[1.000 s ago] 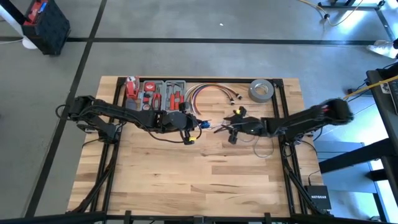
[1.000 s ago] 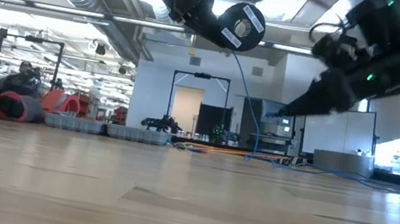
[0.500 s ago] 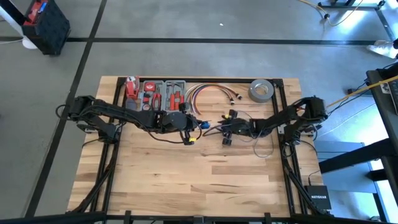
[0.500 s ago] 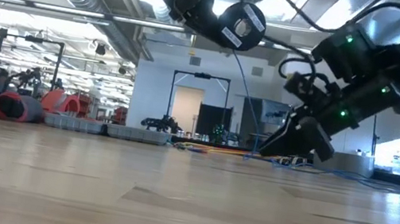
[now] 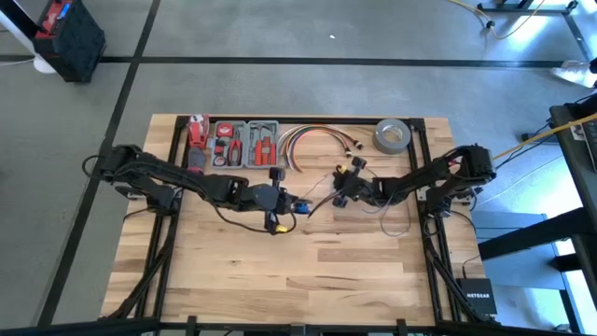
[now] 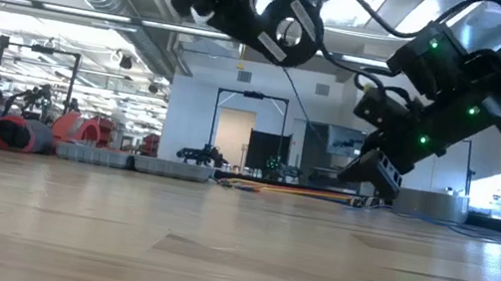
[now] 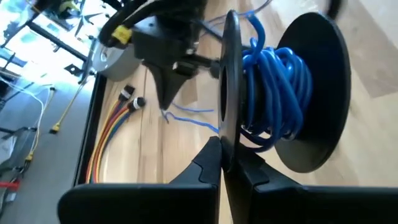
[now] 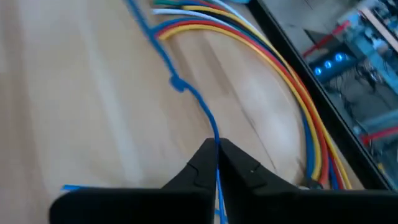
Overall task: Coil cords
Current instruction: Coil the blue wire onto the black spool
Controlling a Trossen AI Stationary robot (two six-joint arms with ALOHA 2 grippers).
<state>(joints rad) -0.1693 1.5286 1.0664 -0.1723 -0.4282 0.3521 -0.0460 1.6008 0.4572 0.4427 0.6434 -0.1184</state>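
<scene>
R gripper (image 8: 216,163): fingers pinched fully together on the thin blue wire (image 8: 186,93), which runs out from between the tips across the wood. In the high view it sits mid-table, a bit toward the far edge, near the plug ends of the cable bundle.

L gripper (image 7: 222,163): closed tight, tips clamping the rim of one flange of a black plastic spool (image 7: 311,93). Spool = two flat round discs w/ glossy blue wire wound loosely in several loops on the hub between them. Spool is held off the table, roughly table centre, just beside the R gripper (image 5: 347,191) but not touching. L gripper (image 5: 277,201) sits to its left in the high view.

Wire is very thin, kinked in one spot, and slack between spool and R gripper.

Table (image 5: 308,271): pale butcher-block wood, visible plank seams, matte. Along the far edge: curved bundle of red/yellow/white cables (image 5: 312,140) w/ metal plug ends, grey tape roll (image 5: 393,136) toward the far right corner, grey tray of red-handled tools (image 5: 238,142) toward the far left.
</scene>
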